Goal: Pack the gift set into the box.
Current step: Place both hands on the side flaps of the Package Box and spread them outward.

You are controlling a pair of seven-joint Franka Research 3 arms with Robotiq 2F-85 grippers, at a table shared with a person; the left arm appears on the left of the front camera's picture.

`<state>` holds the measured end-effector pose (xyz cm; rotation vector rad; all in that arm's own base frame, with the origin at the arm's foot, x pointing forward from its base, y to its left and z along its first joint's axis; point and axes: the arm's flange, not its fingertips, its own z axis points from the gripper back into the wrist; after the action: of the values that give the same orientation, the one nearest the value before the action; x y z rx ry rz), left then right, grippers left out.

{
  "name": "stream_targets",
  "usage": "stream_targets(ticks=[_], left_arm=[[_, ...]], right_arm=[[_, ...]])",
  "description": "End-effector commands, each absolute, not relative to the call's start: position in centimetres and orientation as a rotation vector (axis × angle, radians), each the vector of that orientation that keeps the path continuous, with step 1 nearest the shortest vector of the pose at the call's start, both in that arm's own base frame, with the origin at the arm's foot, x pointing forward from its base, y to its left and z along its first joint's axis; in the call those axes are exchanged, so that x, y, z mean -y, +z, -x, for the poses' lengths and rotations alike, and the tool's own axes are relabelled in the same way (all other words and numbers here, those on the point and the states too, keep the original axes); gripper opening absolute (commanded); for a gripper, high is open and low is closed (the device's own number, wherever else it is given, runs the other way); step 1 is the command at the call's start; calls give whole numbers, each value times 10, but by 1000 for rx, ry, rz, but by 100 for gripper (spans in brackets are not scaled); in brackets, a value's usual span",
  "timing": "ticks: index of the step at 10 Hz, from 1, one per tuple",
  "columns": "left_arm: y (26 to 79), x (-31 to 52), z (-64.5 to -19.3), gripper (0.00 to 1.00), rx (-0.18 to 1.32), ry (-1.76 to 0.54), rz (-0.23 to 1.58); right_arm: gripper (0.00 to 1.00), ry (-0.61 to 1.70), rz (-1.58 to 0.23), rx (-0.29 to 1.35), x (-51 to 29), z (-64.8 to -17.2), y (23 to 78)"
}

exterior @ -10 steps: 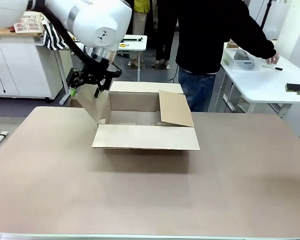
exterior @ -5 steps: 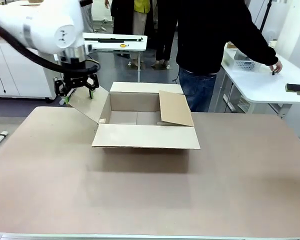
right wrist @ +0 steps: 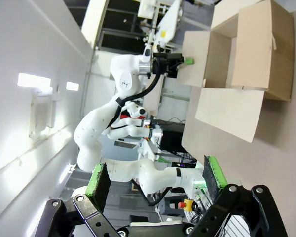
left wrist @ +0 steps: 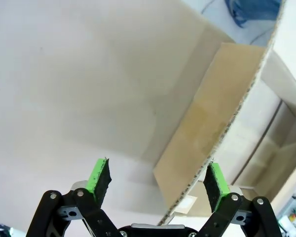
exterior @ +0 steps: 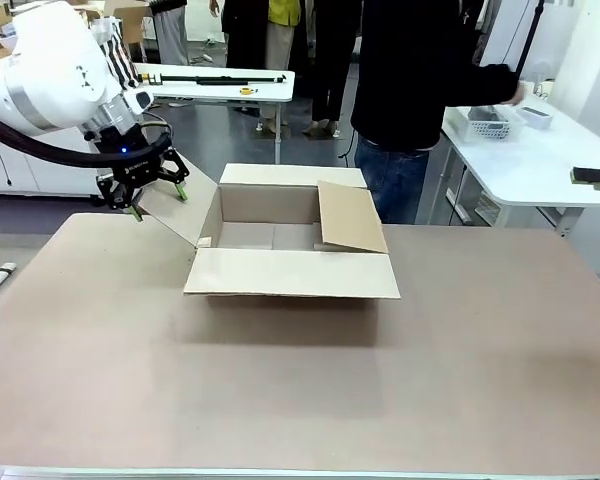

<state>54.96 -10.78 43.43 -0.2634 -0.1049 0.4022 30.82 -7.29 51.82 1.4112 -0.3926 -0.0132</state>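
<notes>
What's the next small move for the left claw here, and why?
Probably ease the left claw outward to fold the left flap of the box flatter: the claw is open with the flap's edge between its pads, and the flap slants up beside the opening.

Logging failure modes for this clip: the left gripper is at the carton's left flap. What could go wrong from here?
1. The left gripper is open, and in the left wrist view the edge of the left flap lies between its fingers. A sideways move could bend that flap or drag the box across the table.
2. The right flap leans inward over the opening, so it may block whatever gets lowered in.
</notes>
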Motion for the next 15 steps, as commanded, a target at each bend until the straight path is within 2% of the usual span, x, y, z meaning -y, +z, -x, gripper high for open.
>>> stream_targets(ticks=[1,2,5,7,8,9,11,12,13,14,15], left_arm=[[441,115,-552,100,108,433,208],[441,115,-552,100,108,433,208],[441,115,-552,100,108,433,208],[441,115,-552,100,108,433,208],[441,115,-552,100,108,433,208],[441,115,-552,100,108,433,208],[441,115,-552,100,108,433,208],[441,115,-552,100,108,433,208],[441,115,-552,100,108,433,208],[441,115,-552,100,108,433,208],[441,115,-552,100,108,433,208]], right_arm=[[100,7,-1431,421,72,-311,519],[100,-13,-1411,393,73,-308,518],[100,167,-1084,290,-47,-352,542],[100,247,-865,276,-126,-364,542],[100,276,-749,289,-157,-367,539],[100,274,-532,416,-195,-369,534],[100,367,-306,468,-229,-362,520],[100,496,-241,418,-217,-357,510],[100,427,-444,482,-227,-354,533],[100,427,-444,482,-227,-354,533],[100,495,-326,473,-233,-354,518]])
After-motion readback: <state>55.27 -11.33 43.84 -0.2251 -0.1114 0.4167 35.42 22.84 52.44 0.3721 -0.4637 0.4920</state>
